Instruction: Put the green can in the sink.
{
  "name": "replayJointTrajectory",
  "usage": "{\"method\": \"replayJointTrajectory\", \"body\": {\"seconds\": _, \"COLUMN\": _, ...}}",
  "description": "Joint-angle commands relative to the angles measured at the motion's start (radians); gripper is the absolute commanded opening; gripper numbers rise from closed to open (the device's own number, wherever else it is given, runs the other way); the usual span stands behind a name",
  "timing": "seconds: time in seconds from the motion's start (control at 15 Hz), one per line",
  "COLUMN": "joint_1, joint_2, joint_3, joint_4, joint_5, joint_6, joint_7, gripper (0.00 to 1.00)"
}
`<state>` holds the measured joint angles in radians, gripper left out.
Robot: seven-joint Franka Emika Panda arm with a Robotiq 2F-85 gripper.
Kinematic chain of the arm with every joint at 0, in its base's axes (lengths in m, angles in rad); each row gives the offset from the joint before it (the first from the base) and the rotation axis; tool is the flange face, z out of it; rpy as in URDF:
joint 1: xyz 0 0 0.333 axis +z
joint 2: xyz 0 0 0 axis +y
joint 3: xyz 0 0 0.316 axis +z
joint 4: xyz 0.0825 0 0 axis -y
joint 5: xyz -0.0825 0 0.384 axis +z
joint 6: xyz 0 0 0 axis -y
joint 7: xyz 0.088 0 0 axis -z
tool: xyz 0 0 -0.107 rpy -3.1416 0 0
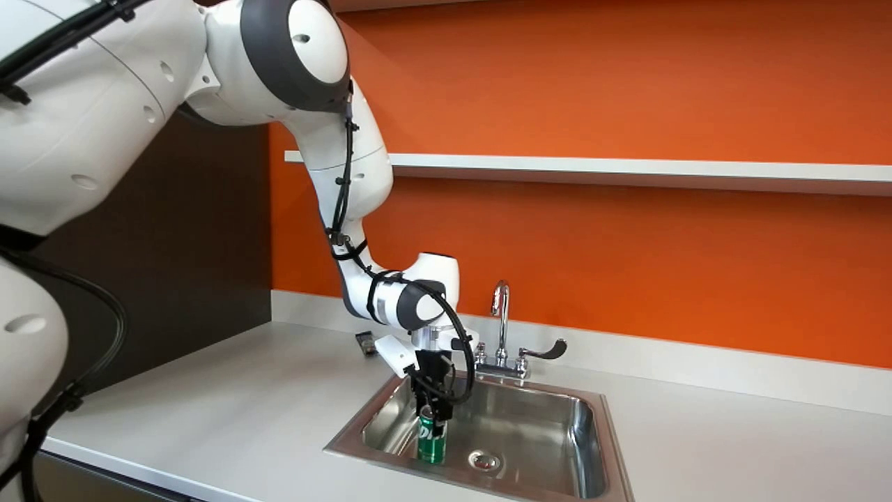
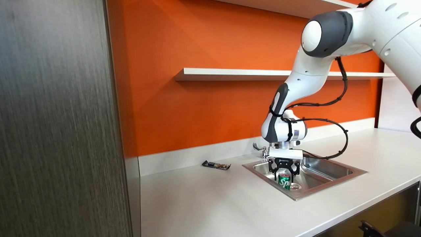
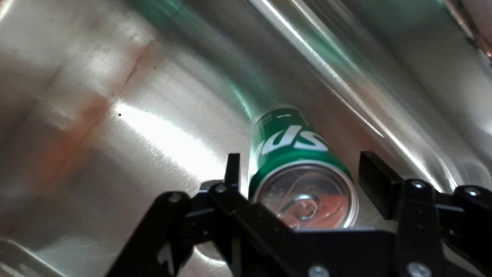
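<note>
The green can (image 1: 431,447) stands upright inside the sink (image 1: 613,450), close to a basin wall and near the drain (image 1: 483,461). It also shows in an exterior view (image 2: 284,181), with the sink rim (image 2: 353,173) around it. My gripper (image 1: 433,417) points down into the basin above the can. In the wrist view my gripper (image 3: 301,161) is open, with one finger on each side of the can (image 3: 292,142). A gap shows between the can and each finger. The can's silvery top faces the camera, and its near edge is hidden by the gripper body.
The chrome faucet (image 1: 501,328) rises behind the sink, close to the arm, with a dark-tipped handle (image 1: 550,350). A snack wrapper (image 2: 216,165) lies on the white counter (image 2: 197,200) near the backsplash. A white shelf (image 1: 627,167) crosses the orange wall.
</note>
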<state>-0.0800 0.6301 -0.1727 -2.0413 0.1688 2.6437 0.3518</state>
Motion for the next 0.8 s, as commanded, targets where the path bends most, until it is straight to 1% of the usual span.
{"method": "replayJointTrajectory", "body": {"seconds": 0.0, "joint_1": 0.014, "joint_2": -0.008, "joint_3": -0.008, "joint_4": 0.015, "joint_5": 0.001, "joint_6": -0.033, "joint_7": 0.027, "gripper": 1.00}}
{"method": "replayJointTrajectory", "body": {"seconds": 0.27, "joint_1": 0.040, "joint_2": -0.029, "joint_3": -0.025, "joint_4": -0.008, "joint_5": -0.015, "joint_6": -0.022, "joint_7": 0.045, "gripper": 1.00}}
{"method": "replayJointTrajectory", "body": {"seconds": 0.73, "joint_1": 0.118, "joint_2": -0.076, "joint_3": -0.109, "joint_4": -0.049, "joint_5": -0.057, "joint_6": -0.022, "joint_7": 0.145, "gripper": 1.00}}
